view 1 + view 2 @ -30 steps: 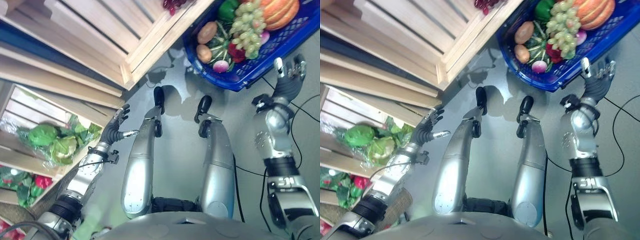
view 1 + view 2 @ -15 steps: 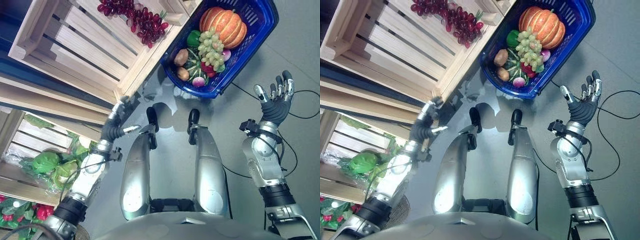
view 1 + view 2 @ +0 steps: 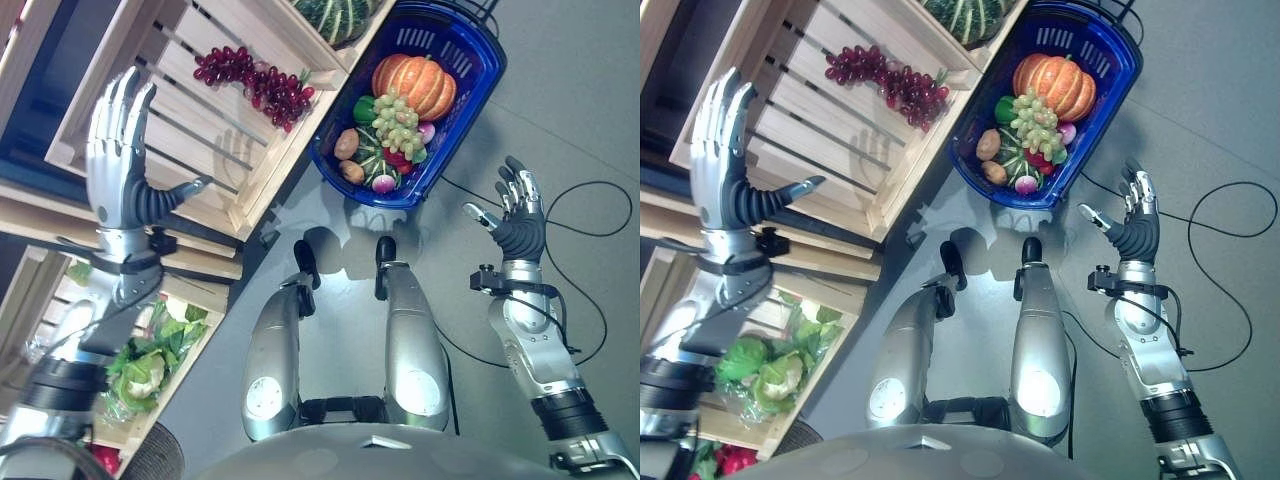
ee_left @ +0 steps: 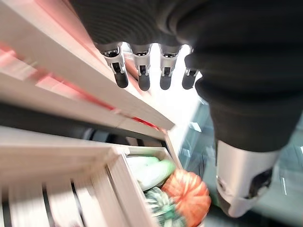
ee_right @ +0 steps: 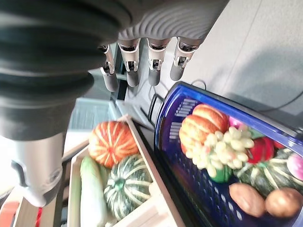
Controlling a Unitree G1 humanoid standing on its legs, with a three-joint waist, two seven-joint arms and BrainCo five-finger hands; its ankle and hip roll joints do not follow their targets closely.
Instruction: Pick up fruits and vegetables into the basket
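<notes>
A blue basket [image 3: 480,75] stands on the grey floor and holds an orange pumpkin [image 3: 415,85], green grapes [image 3: 398,122], potatoes [image 3: 347,143] and other vegetables. A bunch of red grapes [image 3: 255,80] lies in a wooden crate [image 3: 180,110] left of it. My left hand [image 3: 120,150] is raised open in front of that crate, empty, some way left of the grapes. Over the floor right of the basket my right hand [image 3: 518,215] is open and empty. A green squash [image 3: 965,15] sits in the crate behind.
A lower crate [image 3: 825,345] at the left holds bagged leafy greens [image 3: 765,365] and another below it holds something red [image 3: 725,460]. In the right wrist view the far crate holds an orange pumpkin [image 5: 111,142], a striped green squash [image 5: 128,184] and a pale long vegetable [image 5: 92,194].
The camera has tilted up, so the whole scene has shifted down. My left hand has risen from beside the lower crate to in front of the red-grape crate. The right hand stays open.
</notes>
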